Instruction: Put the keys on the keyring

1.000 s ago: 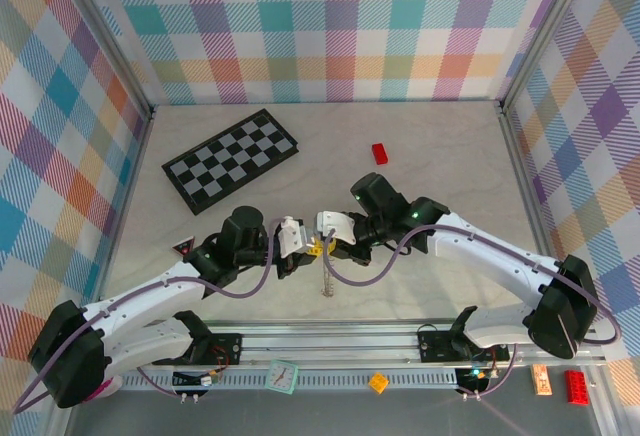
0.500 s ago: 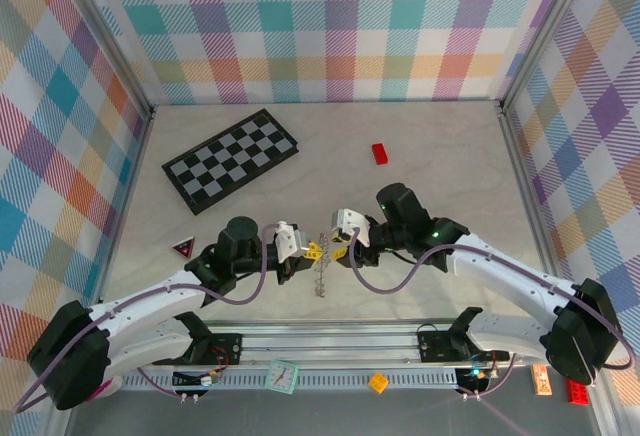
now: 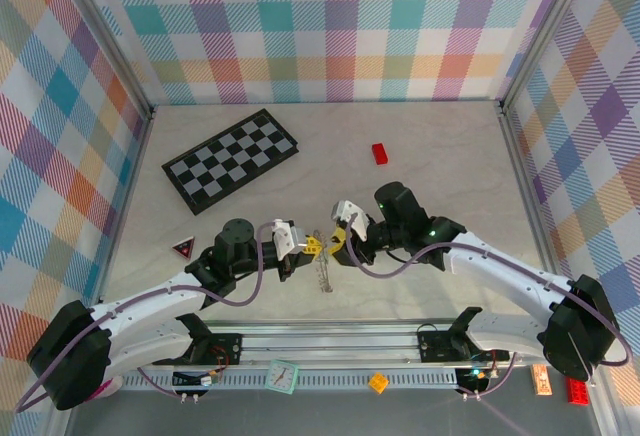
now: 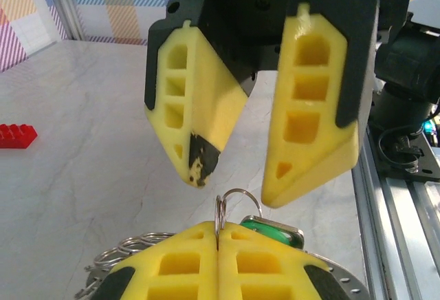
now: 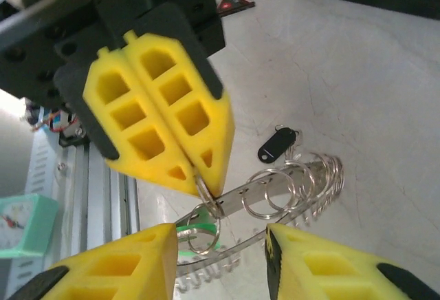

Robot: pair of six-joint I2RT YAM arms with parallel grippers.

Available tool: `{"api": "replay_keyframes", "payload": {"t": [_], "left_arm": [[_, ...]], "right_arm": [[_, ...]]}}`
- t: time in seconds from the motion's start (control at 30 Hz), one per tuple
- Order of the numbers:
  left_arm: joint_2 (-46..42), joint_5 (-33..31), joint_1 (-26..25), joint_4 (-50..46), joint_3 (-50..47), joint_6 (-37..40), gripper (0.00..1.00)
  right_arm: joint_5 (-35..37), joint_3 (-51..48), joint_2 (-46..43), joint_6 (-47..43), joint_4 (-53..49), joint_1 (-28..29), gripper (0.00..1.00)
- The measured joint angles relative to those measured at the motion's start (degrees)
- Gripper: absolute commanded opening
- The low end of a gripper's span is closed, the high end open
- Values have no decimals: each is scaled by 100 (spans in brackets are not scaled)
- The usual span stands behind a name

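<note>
The left pincer [image 4: 218, 237] is clamped on the small split ring of the green key [image 4: 271, 226]. Facing it, the right pincer [image 5: 220, 234] has just sprung apart, likely freed to regrip. Just below are the keyring [image 5: 302, 176] and, on the worktop [image 5: 357, 73], the black key [image 5: 276, 144].

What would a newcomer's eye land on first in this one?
The two yellow-fingered grippers meet tip to tip near the table's front: the left gripper shut on a small split ring, the right gripper open facing it. Below lies the jagged keyring beside the black key; a checkerboard sits back left.
</note>
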Motion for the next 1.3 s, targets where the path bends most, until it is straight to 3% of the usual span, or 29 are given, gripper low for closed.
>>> {"api": "replay_keyframes", "payload": {"t": [0.23, 0.43, 0.6, 1.07, 1.3], "left_arm": [[0, -101, -2, 173, -68, -20, 0], [0, -98, 0, 280, -70, -44, 0], [0, -101, 0, 286, -70, -103, 0], [-15, -101, -2, 286, -70, -105, 0], [-15, -101, -2, 289, -70, -105, 0]], "right_arm": [[50, -17, -146, 2116, 212, -28, 38], [-68, -24, -177, 3029, 243, -28, 30], [-273, -28, -120, 3318, 273, -28, 25], [-396, -48, 59, 3355, 164, -28, 22], [-485, -48, 138, 3357, 144, -28, 12]]}}
